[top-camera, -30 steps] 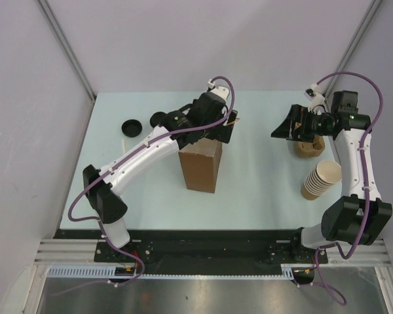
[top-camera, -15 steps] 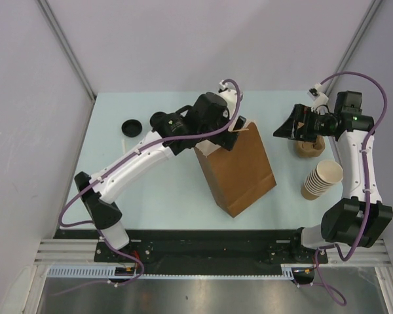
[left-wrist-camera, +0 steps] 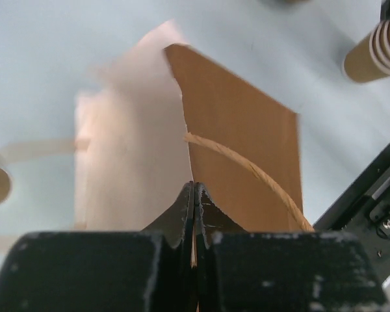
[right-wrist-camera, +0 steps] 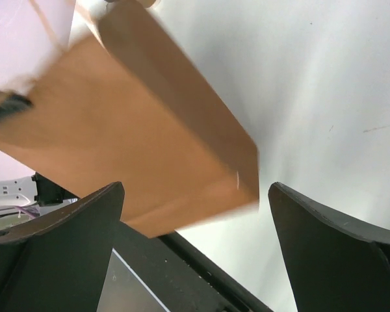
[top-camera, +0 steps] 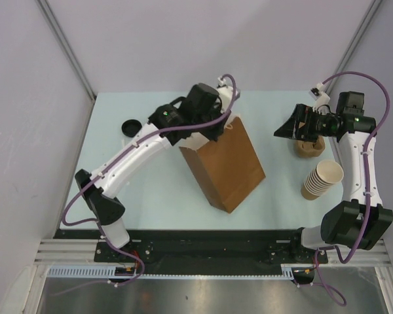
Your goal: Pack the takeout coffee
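takeout coffee, a small paper cup under a round black plastic lid, is sitting at far left on the smooth pale blue-green table. it's outside the bag and well apart from it. from above only the lid is really showing.

left gripper is pinching the top rim of the flat-sided kraft-brown paper bag, fingers pressed together on the thin paper edge. the bag is tilting, mouth end up at the gripper and base toward the near edge. can't tell if the base is touching the table. panels are matte, and a twisted paper-cord handle is looping off the rim.

right gripper is hovering right of the bag, black fingers spread wide with nothing between them. the moulded brown pulp cup carrier, rough and fibrous, is sitting partly under it. nearer the table's front edge, the stack of nested lidless tan paper cups is showing ribbed rims.
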Action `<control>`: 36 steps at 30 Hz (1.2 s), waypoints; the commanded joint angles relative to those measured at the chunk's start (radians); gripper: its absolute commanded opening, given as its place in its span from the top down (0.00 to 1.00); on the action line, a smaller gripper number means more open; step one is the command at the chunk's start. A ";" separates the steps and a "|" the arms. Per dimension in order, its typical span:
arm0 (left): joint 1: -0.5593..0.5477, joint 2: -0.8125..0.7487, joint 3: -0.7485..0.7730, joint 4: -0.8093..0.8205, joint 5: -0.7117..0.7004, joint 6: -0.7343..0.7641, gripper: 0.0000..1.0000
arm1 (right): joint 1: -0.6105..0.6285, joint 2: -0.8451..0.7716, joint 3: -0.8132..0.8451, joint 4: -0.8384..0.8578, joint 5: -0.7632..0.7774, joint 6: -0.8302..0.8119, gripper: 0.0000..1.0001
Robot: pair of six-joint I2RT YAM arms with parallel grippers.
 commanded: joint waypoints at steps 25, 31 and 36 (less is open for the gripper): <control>0.152 -0.199 -0.406 0.287 0.015 0.232 1.00 | -0.009 -0.017 -0.009 0.004 -0.034 -0.005 0.00; 0.155 -0.216 -0.323 0.237 0.001 0.188 1.00 | -0.009 -0.017 -0.009 0.012 -0.042 0.001 0.00; 0.161 -0.203 -0.281 0.203 -0.002 0.186 1.00 | -0.011 -0.020 -0.012 0.007 -0.044 -0.004 0.00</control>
